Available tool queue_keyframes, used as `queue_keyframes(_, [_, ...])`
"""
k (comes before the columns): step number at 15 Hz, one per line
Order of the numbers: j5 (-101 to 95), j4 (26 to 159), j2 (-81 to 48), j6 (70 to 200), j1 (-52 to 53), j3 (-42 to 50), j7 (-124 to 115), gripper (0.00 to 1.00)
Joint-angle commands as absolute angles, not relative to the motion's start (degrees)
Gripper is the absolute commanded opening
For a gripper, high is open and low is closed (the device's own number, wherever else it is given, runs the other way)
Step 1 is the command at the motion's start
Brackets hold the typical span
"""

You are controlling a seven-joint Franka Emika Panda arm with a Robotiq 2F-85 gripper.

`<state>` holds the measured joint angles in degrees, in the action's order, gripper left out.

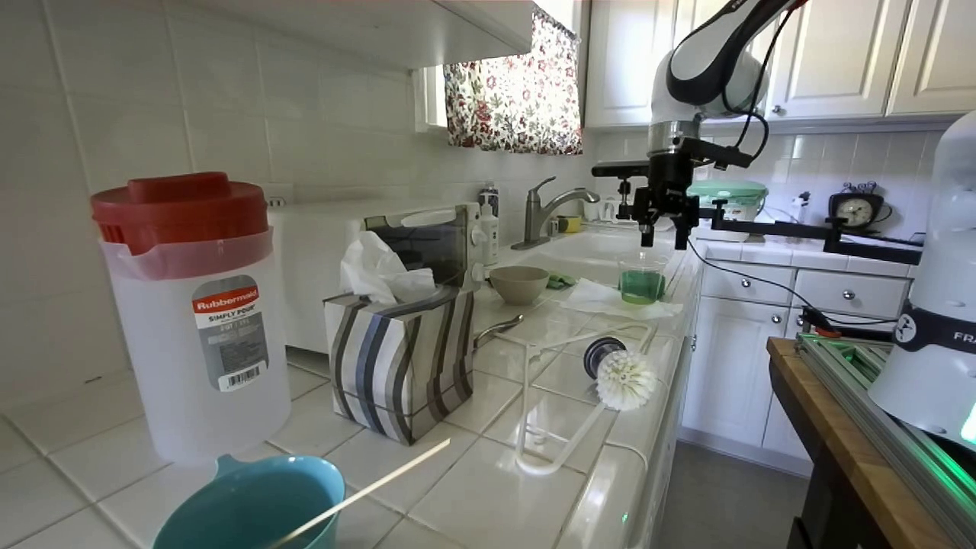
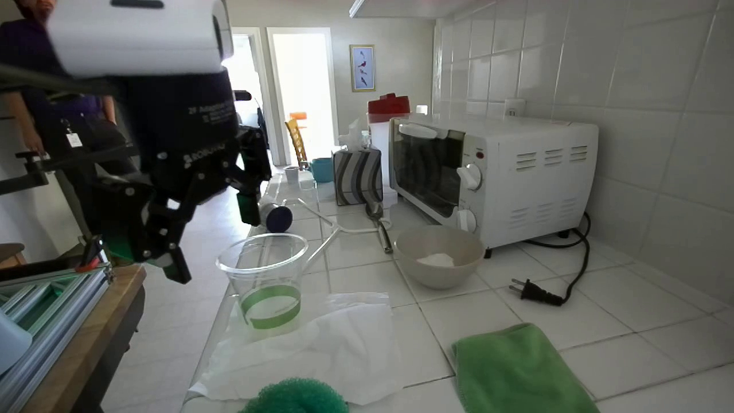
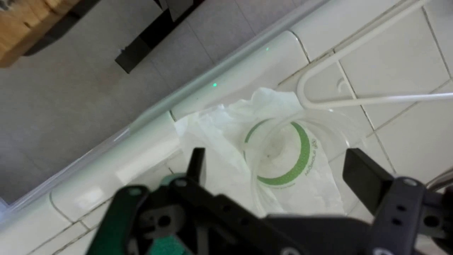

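My gripper [image 1: 664,240] is open and empty, its fingers pointing down above a clear plastic cup [image 1: 642,285] with a green band. In an exterior view the gripper [image 2: 215,244] is above and to the left of the cup [image 2: 270,307], apart from it. In the wrist view the cup [image 3: 304,152] shows beyond and between the spread fingertips [image 3: 276,154]. The cup stands upright on a white paper sheet [image 2: 344,344] near the counter's edge. A green scrubber [image 2: 295,396] lies beside the sheet and is partly hidden by the gripper in the wrist view [image 3: 166,246].
A beige bowl [image 2: 438,261], green cloth [image 2: 516,367], metal utensil [image 2: 379,226] and toaster oven [image 2: 533,178] are nearby. A white wire frame [image 3: 378,101] and white brush [image 1: 627,380] lie on the counter. Tissue box [image 1: 404,358], pitcher [image 1: 198,328] and teal cup [image 1: 252,496] stand further along.
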<state>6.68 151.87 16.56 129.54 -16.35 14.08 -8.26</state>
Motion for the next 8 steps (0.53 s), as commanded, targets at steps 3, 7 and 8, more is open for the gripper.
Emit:
queue_keyframes(3, [-1.1,151.9,29.2,115.1,-19.3,11.5,-12.9,1.0])
queue_keyframes(7, [-2.7,148.8,33.8,120.6,-18.3,9.6,-10.8,1.0])
queue_keyframes(8, [-2.5,147.4,33.7,122.9,-17.6,9.1,-10.3,1.0])
